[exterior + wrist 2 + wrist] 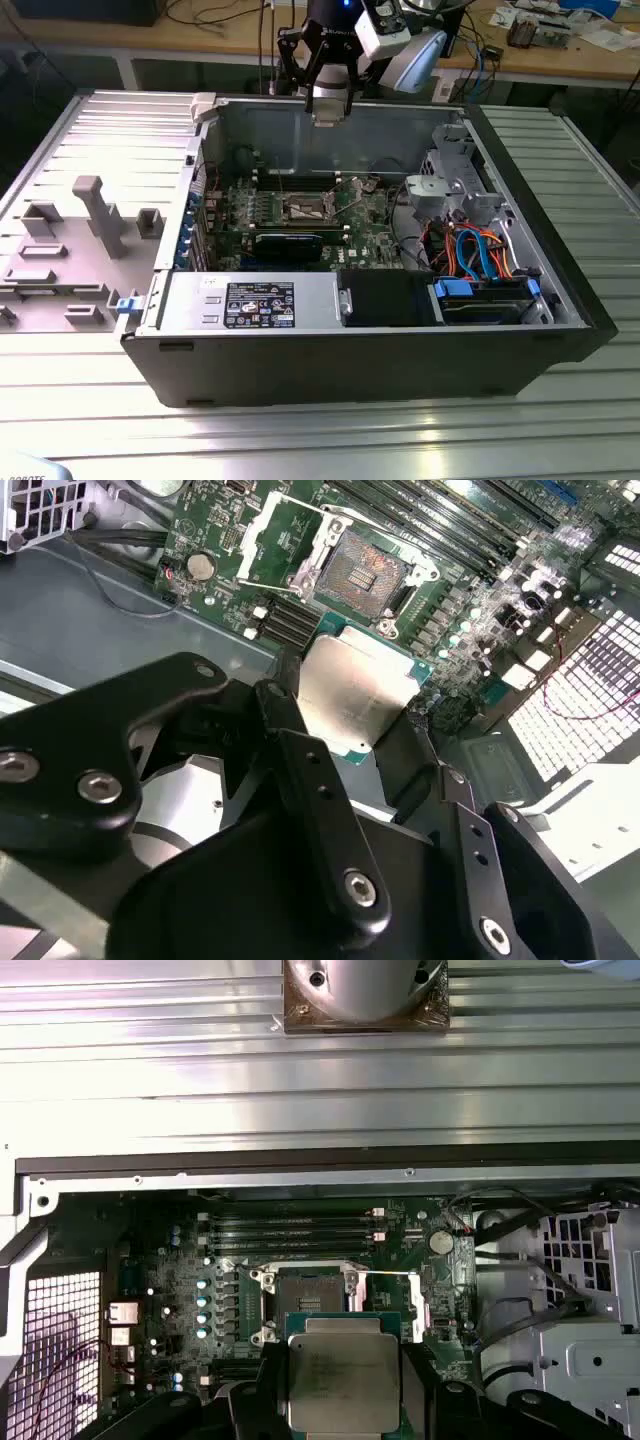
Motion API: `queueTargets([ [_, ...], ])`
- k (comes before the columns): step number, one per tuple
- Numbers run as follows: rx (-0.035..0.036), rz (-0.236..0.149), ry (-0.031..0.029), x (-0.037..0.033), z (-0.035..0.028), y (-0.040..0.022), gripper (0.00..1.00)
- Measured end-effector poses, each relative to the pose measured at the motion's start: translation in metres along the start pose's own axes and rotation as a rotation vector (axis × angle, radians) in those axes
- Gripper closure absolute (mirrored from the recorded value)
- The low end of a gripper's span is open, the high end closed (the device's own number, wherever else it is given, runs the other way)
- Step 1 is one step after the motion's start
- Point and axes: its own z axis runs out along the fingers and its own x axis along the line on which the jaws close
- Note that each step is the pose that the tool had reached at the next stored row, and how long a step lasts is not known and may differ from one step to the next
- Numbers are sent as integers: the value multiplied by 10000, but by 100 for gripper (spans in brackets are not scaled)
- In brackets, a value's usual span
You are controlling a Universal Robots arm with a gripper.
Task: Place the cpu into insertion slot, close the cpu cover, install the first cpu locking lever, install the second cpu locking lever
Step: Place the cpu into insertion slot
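The cpu (355, 690) is pinched in the claw (350, 715), with black fingers (280, 710) narrowed onto two opposite edges and its metal top facing both wrist views. There are faint marks on it, but none I can read. It hangs in the air, apart from the board (160, 1290). Below it the slot (312, 1290) lies open, pins showing, with the cover (310, 565) swung back beside it. In the exterior view, a black label (260, 303) with white print sits at the front of the case (400, 380), too small to read.
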Motion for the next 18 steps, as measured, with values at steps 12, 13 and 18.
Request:
queueTargets([
  [12, -2, 82, -7, 0, 0, 0, 46],
  [13, -3, 132, -11, 0, 1, 0, 46],
  [18, -8, 424, -37, 1, 2, 0, 46],
])
